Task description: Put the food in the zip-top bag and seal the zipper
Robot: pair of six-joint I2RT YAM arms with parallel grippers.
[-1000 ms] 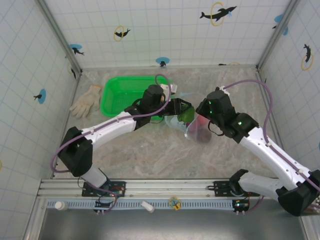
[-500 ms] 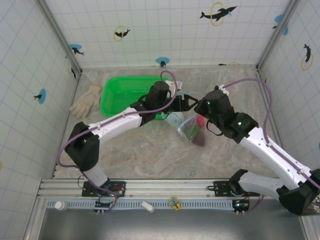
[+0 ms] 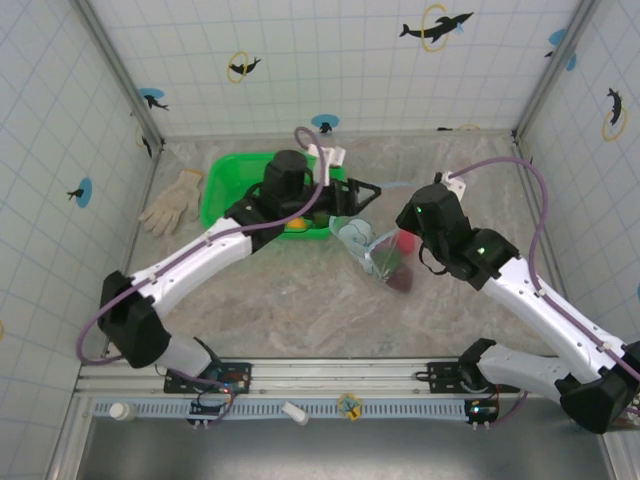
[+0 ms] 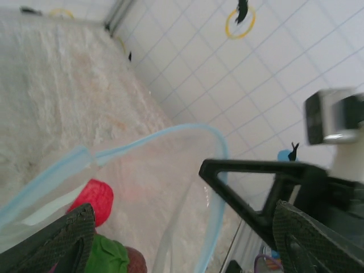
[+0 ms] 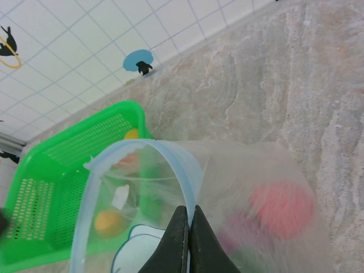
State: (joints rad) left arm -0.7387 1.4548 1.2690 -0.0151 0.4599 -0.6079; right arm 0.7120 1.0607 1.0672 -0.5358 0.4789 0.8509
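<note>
**Right claw pinches the bag open, left claw spread wide beside it**

The right claw [image 5: 187,215] is pinched tight on the clear bag [image 5: 250,165] just below its blue rim strip [image 5: 170,152]. It holds the mouth up in a round loop. The left claw [image 3: 372,190] stands with its fingers [image 4: 54,239] wide apart, near that mouth.

Toy food pieces [image 5: 282,207] in red, green and maroon lie inside the bag. Orange and yellow pieces [image 5: 132,134] sit in the green basket [image 3: 225,185] just beside it.

The bag rests on a pale marbled table [image 3: 300,290]. A white glove [image 3: 172,202] lies left of the basket. White tiled walls [image 3: 330,60] with dolphin stickers [image 3: 437,25] close the table in.
</note>
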